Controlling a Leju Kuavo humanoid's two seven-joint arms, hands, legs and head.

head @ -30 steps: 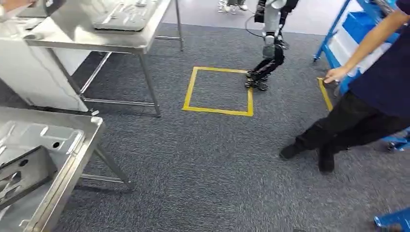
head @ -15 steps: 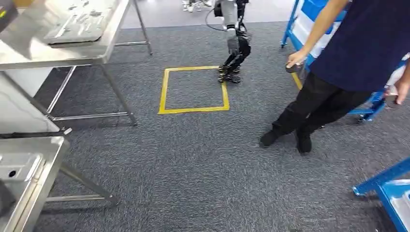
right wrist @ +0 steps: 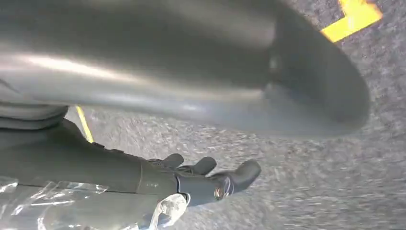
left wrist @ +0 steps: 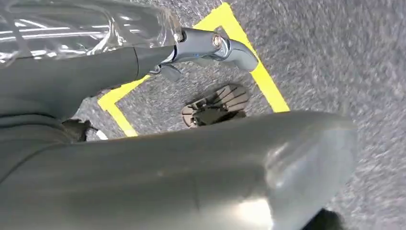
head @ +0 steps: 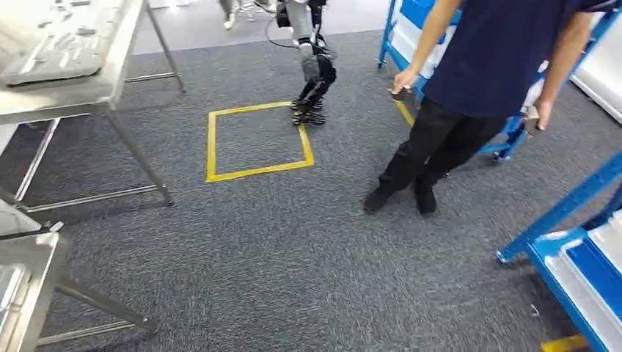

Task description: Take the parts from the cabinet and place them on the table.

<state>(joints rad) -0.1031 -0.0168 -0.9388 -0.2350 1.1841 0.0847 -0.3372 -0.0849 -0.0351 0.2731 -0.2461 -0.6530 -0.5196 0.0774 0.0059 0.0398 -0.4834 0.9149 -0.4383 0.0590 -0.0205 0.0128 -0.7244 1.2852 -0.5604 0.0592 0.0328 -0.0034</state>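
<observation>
Both hands hang at the robot's sides over grey carpet, consistent with walking between stations rather than handling. The left hand [left wrist: 210, 45] carries nothing; its dark fingers [left wrist: 237, 48] are loosely apart and extended toward the floor. The right hand [right wrist: 210, 179] is likewise empty, its fingers [right wrist: 246, 172] spread and relaxed.

The blue steel-framed cabinet with pale shelf trays [head: 579, 260] stands at the robot's right, a second blue rack [head: 411, 22] farther off behind a person in a dark navy shirt and black trousers [head: 469, 88], who holds a small dark object in each hand. No parts can be made out on the shelves from here. The stainless-steel table with splayed legs [head: 73, 95], carrying a grey moulded tray, stands well apart at the left.

Judgement: the pick-up is not begun; the approach to the cabinet comes first. The person stands near the path, a collision risk.

A yellow taped floor square [head: 257, 139] marks a standing position.
</observation>
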